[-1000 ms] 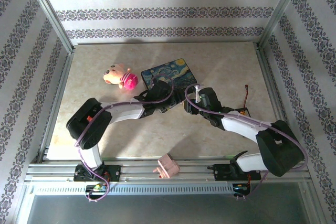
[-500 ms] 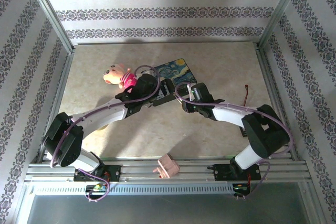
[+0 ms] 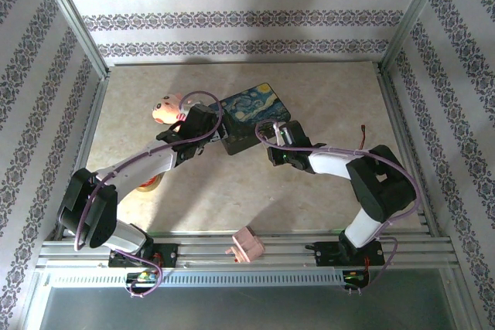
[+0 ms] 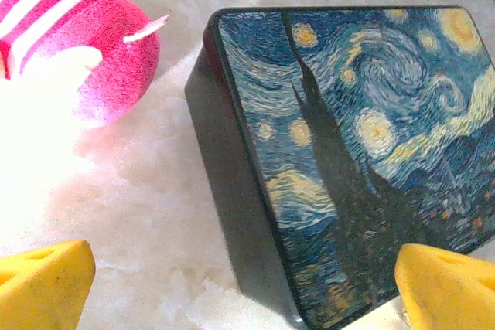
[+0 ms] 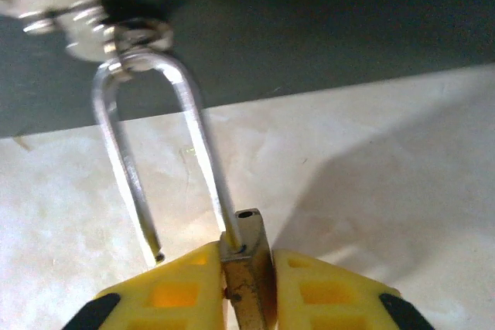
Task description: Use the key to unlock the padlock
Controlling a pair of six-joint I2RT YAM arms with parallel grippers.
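Note:
The brass padlock [image 5: 247, 272] is pinched by its body between my right gripper's [image 5: 247, 291] yellow fingers. Its silvery shackle [image 5: 203, 144] stands open: one leg sits in the body, the other ends free beside it, and the hole in the body's top is bare. The loop hangs through the ring of the metal latch [image 5: 77, 1] on the dark front of the painted box [image 3: 251, 110]. In the top view my right gripper [image 3: 272, 146] is at the box's front. My left gripper [image 3: 207, 125] is open at the box's left corner [image 4: 232, 191], its fingertips [image 4: 46, 284] far apart. The key is out of view.
A pink plush toy [image 3: 165, 107] lies just left of the box, close to my left gripper, and shows as pink stripes [image 4: 85, 44] in the left wrist view. A pink block [image 3: 247, 245] sits on the front rail. A small orange-wired part [image 3: 363, 133] lies at the right.
My left arm has swung left and its gripper has moved from the box's front to its left corner by the plush toy. My right gripper has lowered at the box's front.

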